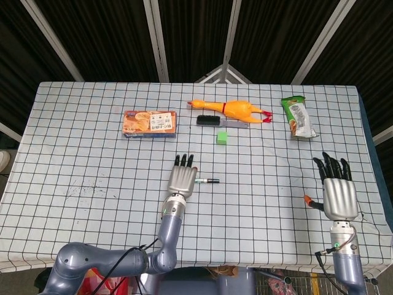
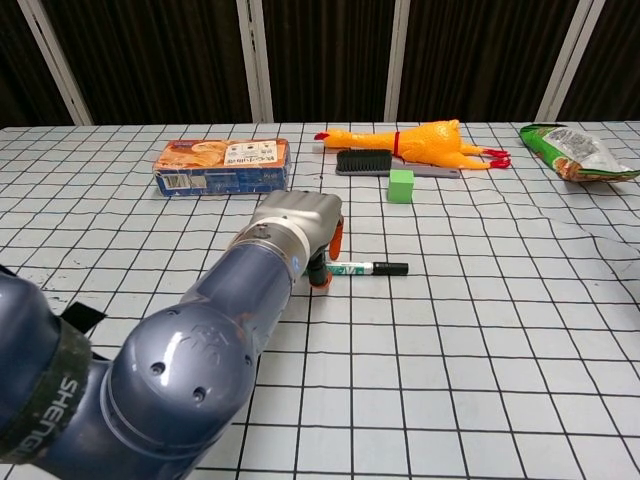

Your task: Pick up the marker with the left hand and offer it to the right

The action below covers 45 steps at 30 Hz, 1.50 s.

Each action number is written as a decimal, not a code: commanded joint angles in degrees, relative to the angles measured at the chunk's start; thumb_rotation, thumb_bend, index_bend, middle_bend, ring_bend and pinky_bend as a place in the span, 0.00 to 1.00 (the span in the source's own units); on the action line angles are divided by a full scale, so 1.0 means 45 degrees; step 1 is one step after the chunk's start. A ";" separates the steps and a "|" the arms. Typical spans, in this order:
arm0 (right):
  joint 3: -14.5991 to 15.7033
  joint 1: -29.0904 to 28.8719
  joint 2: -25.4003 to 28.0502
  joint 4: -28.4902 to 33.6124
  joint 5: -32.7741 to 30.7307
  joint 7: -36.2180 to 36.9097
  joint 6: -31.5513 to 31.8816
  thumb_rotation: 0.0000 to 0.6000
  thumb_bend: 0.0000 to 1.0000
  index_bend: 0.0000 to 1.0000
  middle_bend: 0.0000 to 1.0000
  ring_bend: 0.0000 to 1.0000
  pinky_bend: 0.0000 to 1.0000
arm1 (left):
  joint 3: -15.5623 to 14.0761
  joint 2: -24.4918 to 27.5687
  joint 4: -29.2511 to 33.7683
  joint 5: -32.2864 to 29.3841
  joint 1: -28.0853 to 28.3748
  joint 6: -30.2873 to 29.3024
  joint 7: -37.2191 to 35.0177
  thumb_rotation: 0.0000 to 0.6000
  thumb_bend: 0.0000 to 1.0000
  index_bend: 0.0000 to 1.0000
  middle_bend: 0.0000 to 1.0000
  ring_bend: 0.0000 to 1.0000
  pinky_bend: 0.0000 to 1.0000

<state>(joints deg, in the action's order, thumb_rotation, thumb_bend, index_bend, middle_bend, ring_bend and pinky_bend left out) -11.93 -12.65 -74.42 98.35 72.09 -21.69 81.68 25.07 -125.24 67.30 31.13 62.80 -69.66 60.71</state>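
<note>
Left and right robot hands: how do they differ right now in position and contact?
The left robot hand sits near the table's middle, over the marker's end; the right robot hand sits near the right edge with nothing under it. The left shows in both views, the right only in the head view. Both point fingers away from the robot.

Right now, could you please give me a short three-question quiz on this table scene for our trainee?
1. True or false: the marker lies on the table.
2. Which thing is nearest the brush: A) snack bag, B) rubber chicken, C) box?
3. Fill in: the small block beside the brush is ____ in colour.

Key
1. True. It lies flat, and the left hand is over its left end; whether the fingers touch it cannot be told.
2. B.
3. Green.
</note>
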 commanded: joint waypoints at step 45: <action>0.0293 0.0005 -0.0281 -0.0915 -0.0253 0.0606 -0.0130 1.00 0.12 0.21 0.08 0.11 0.04 | 0.0298 -0.0895 -0.1454 0.0550 0.0127 0.0681 -0.0195 1.00 0.54 0.49 0.08 0.00 0.00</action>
<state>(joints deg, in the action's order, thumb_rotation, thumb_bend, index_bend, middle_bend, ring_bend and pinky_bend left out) -10.61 -12.64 -75.67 94.25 70.95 -18.95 81.08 26.43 -129.23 60.81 33.58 63.37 -66.63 59.83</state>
